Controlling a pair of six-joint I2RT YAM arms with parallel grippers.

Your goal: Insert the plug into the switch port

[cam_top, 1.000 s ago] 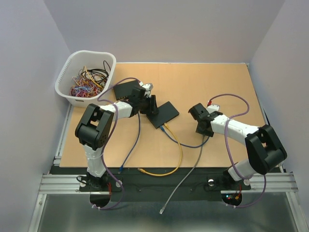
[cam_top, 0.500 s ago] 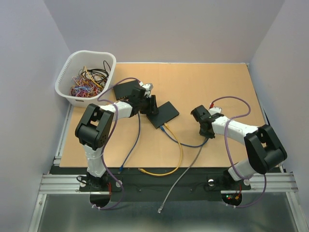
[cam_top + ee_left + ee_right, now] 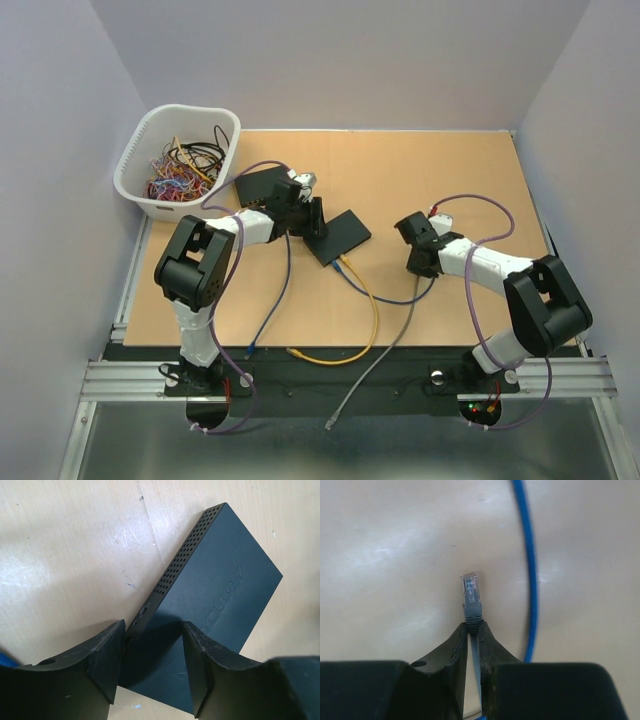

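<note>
The black switch (image 3: 340,235) lies flat mid-table, with a yellow cable (image 3: 365,305) and a blue cable (image 3: 375,295) running from its near edge. My left gripper (image 3: 314,217) is open, its fingers straddling the switch's far left corner; in the left wrist view (image 3: 152,645) the switch (image 3: 215,590) fills the gap. My right gripper (image 3: 414,242) is to the right of the switch and apart from it. It is shut on the grey cable just behind its plug (image 3: 471,597), which sticks out past the fingertips (image 3: 461,635) over bare table.
A white basket (image 3: 135,150) of tangled cables stands at the back left. A second black box (image 3: 262,183) lies behind the left gripper. The grey cable (image 3: 385,350) trails off the table's near edge. A blue cable (image 3: 532,580) runs beside the plug.
My right gripper has shifted slightly back and left with the grey plug, dragging the grey cable's loose end along. The left gripper and the switch have not moved.
</note>
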